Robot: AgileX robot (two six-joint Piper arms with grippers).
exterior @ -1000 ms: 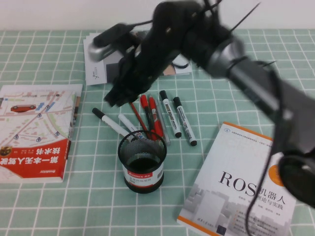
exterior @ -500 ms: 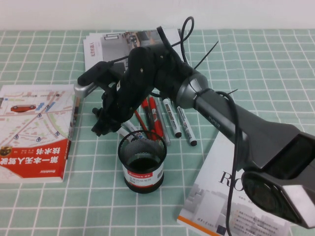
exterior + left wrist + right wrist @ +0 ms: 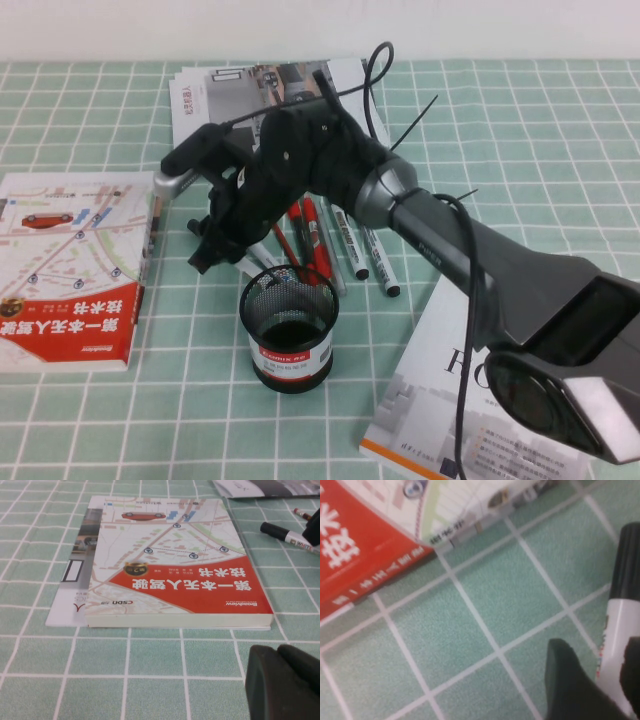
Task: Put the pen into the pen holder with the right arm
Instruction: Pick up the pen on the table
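Observation:
The pen (image 3: 620, 610), white barrel with a black cap, lies on the green checked cloth just behind and left of the pen holder (image 3: 288, 325), a black mesh cup with a red-and-white band. My right gripper (image 3: 205, 250) is low over the cloth with its fingers (image 3: 565, 685) above the barrel, still open. In the high view the gripper hides most of the pen; a bit of white barrel (image 3: 250, 263) shows. The pen's cap end (image 3: 280, 531) also shows in the left wrist view. My left gripper (image 3: 282, 680) is shut and empty, low over the cloth near the red book.
Two red pens (image 3: 310, 235) and two labelled markers (image 3: 348, 240) lie behind the holder. A red-and-white book (image 3: 70, 265) lies left, a white ROS book (image 3: 480, 400) front right, and magazines (image 3: 260, 85) at the back.
The right arm came down from above the pens to low over the cloth left of the holder one second ago. Since half a second ago it has barely moved.

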